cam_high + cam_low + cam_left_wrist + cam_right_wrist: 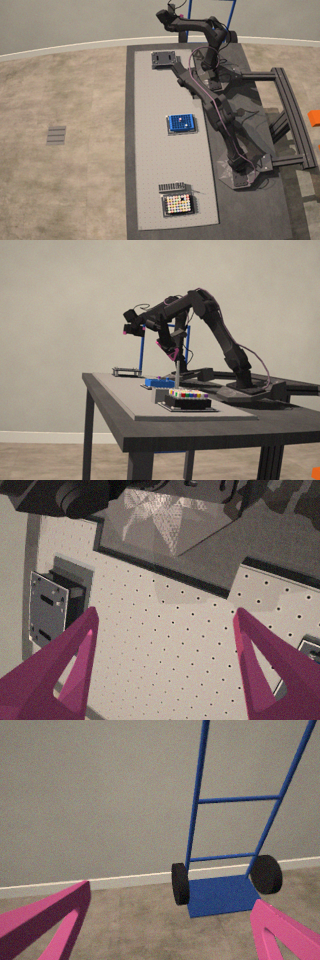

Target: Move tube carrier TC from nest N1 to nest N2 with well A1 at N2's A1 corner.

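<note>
The blue tube carrier TC [180,123] sits on the transfer nest N1 [182,131] at mid-table, with two vials [183,122] standing in it; it also shows in the exterior view [159,382]. The raised nest N2 [164,58] stands empty at the far end and shows in the left wrist view [47,610]. My left gripper [178,65] [171,352] [166,613] is open and empty. It hangs well above the mat between N1 and N2. My right gripper [171,15] [134,330] [171,898] is open and empty. It is raised high and points off the table toward the wall.
The vial rack R1 [178,204] full of coloured vials sits at the near end. The holder H1 [171,186] stands beside it with the forceps T1 [177,374] upright in it. A blue hand truck [225,885] stands by the wall.
</note>
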